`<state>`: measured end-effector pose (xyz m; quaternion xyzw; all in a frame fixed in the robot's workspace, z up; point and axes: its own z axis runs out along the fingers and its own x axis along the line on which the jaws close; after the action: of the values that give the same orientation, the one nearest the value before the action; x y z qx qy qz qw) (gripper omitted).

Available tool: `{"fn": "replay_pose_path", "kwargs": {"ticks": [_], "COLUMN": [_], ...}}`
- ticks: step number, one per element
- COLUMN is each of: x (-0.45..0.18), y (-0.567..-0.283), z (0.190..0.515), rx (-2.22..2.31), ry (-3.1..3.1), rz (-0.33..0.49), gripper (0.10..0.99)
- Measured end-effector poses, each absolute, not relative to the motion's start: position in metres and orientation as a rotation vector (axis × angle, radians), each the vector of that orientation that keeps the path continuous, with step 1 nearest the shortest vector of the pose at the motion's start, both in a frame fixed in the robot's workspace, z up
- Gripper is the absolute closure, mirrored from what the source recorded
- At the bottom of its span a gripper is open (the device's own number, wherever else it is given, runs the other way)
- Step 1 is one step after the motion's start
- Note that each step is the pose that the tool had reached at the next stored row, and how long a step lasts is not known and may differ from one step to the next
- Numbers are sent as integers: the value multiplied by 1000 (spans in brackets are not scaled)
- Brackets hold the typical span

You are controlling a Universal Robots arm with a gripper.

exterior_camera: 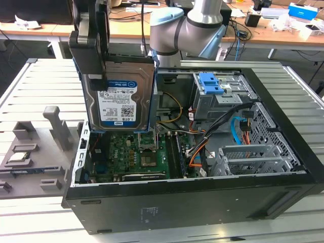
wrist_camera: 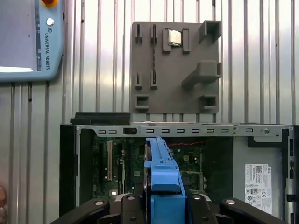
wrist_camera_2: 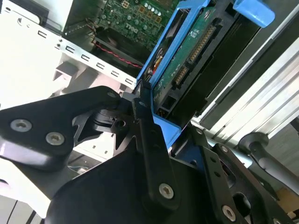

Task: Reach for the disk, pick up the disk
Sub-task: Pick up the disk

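Pickup looks basically done: the gripper is clamped on the disk, holding it upright in the air above the open computer case, over its green board. Inside the case, the blue latch sits untouched.

Exterior view looks down; both wrist views share the computer case.

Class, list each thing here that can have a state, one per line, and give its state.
Silver-grey metal disk with blue plastic rails: lifted above the case, hanging upright, gripped.
Black gripper: jaws shut on the disk's top edge.
Black metal computer case: side panel off, green board exposed.
Small square silver chip: seated in the grey plastic tray.
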<state>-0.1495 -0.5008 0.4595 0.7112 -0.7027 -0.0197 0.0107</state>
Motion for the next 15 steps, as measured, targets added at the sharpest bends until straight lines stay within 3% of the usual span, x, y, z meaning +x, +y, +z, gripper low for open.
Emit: {"fn": "replay_pose_path", "kwargs": {"ticks": [15], "x": [-149], "y": [-545], "z": [459], "rx": [2219], "ry": [-2192], "rz": [-61], "gripper": [718]}}
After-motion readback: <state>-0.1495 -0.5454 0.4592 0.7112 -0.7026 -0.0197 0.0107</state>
